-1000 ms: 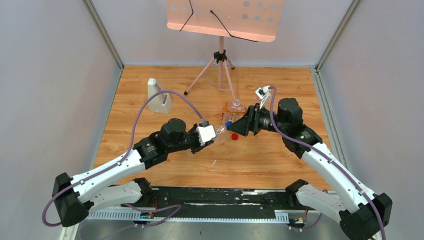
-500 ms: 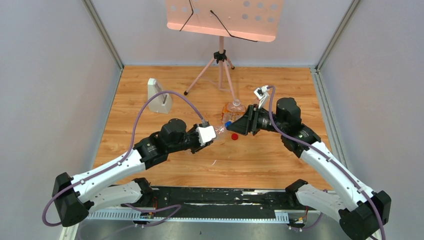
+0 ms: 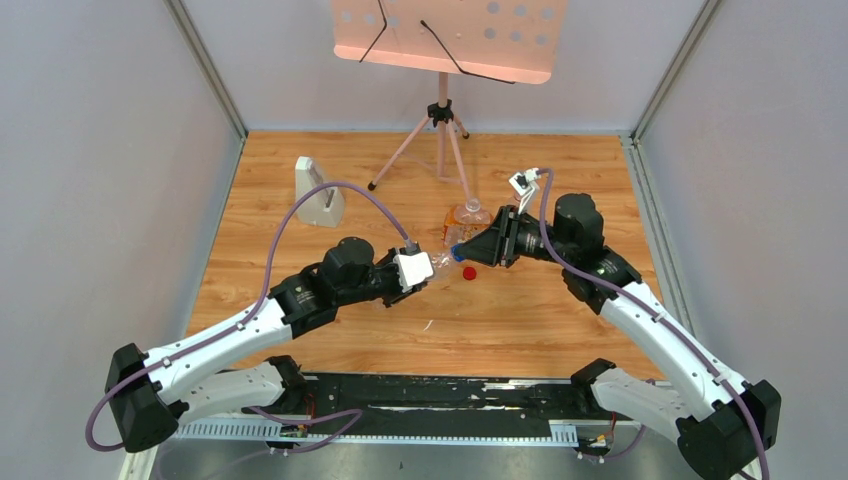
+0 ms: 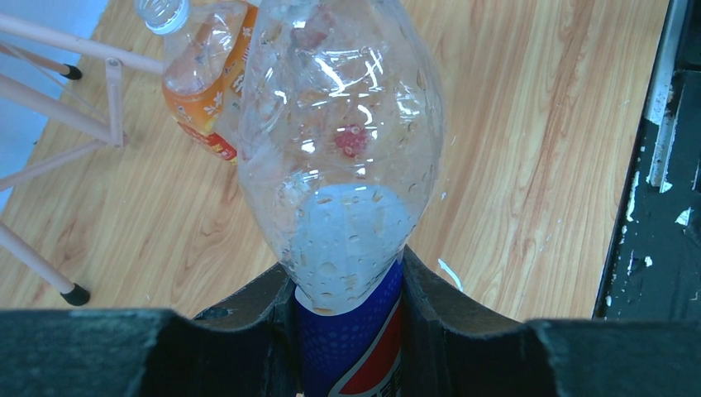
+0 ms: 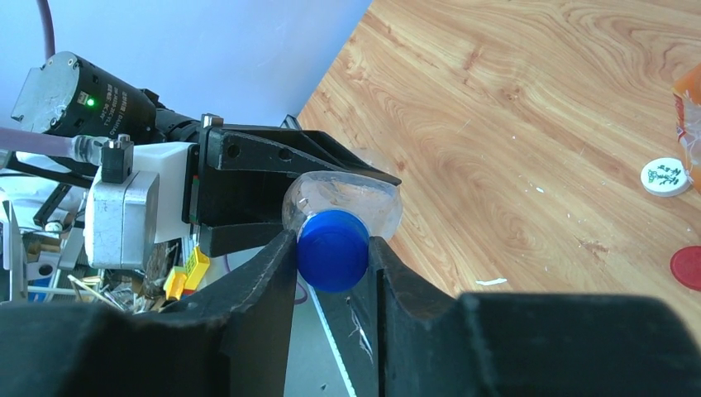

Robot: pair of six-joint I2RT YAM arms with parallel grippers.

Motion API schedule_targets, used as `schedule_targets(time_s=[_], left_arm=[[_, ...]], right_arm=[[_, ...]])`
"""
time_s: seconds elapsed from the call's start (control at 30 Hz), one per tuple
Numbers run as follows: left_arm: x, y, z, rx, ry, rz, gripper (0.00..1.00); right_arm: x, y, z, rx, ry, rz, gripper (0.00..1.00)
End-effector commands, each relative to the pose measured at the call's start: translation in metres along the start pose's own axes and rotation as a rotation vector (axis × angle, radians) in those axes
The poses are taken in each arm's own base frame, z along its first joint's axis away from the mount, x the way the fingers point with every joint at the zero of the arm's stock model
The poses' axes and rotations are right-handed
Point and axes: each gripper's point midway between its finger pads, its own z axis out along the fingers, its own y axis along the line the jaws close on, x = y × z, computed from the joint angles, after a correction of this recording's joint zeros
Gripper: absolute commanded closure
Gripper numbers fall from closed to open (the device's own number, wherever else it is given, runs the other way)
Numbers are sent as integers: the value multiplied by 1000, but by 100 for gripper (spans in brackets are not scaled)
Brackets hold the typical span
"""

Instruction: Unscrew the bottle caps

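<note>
Seen from above, two black-and-white robot arms reach in from the near edge of a wooden table and meet near its middle. The left gripper is clamped on the blue-labelled part of a clear Pepsi bottle. It holds the bottle at a slant above the table, with the neck pointing up toward the right arm. The right gripper has its jaws drawn in narrow around the blue cap on the bottle's mouth, with one black finger against each side of the cap. A red cap lies loose on the wood just beside the two grippers. A white cap with a small green mark lies flat close to the red one. An orange-labelled bottle sits just behind the grippers, near one leg of a pink music stand at the back of the table. Whether this bottle's neck carries a cap cannot be told. A pale grey block stands upright at the back left, well apart from everything else.
</note>
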Motion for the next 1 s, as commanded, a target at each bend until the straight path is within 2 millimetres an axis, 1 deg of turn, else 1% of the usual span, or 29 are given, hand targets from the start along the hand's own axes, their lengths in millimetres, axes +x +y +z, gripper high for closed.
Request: schedule_targets(time_s=[0.0,0.17,0.23,0.3,0.4,0.43,0.47,0.5,0.53,0.6,0.63,0.67,0.7,0.73,0.83,0.9,0.93,0.97], left_arm=[[-12,3,0,-10,-36,17,100],[-13,1,-1,-4,-41,-9,100],[-19,-1,-2,8,-59,-30,100],[-22,-6,-2,32,-75,-52,100],[-26,-15,-2,96,-90,-61,100],[-32,-21,-3,143,-112,-68,100],[-32,-20,-5,153,-118,-80,100],[-39,-26,-8,203,-145,-91,100],[-39,-24,-10,211,-153,-102,100],[-46,-35,-17,297,-192,-113,100],[-47,-35,-19,313,-199,-115,100],[-48,-42,-22,360,-208,-118,100],[-50,-44,-24,377,-213,-121,100],[-50,-50,-26,417,-217,-125,100],[-52,-58,-29,476,-220,-135,100],[-52,-59,-29,482,-218,-140,100],[-51,-57,-28,467,-212,-144,100],[-50,-56,-27,456,-209,-144,100]], right_arm=[[-8,18,-2,-69,-19,-42,78],[-2,20,-5,-92,-5,-105,91],[1,22,-8,-118,6,-174,96],[5,22,-10,-155,9,-301,100],[14,20,-11,-205,14,-436,100],[18,22,-13,-235,26,-486,100],[22,25,-14,-268,37,-526,100],[25,27,-16,-295,46,-553,100],[28,30,-17,-322,55,-580,100],[31,35,-20,-364,65,-620,100],[34,37,-22,-391,75,-638,100],[37,39,-23,-417,84,-658,100],[41,40,-24,-441,92,-675,100],[43,41,-25,-458,97,-694,100],[44,43,-27,-475,94,-729,100],[40,43,-26,-459,72,-741,95],[36,43,-26,-442,53,-744,91],[32,44,-25,-423,36,-738,84]])
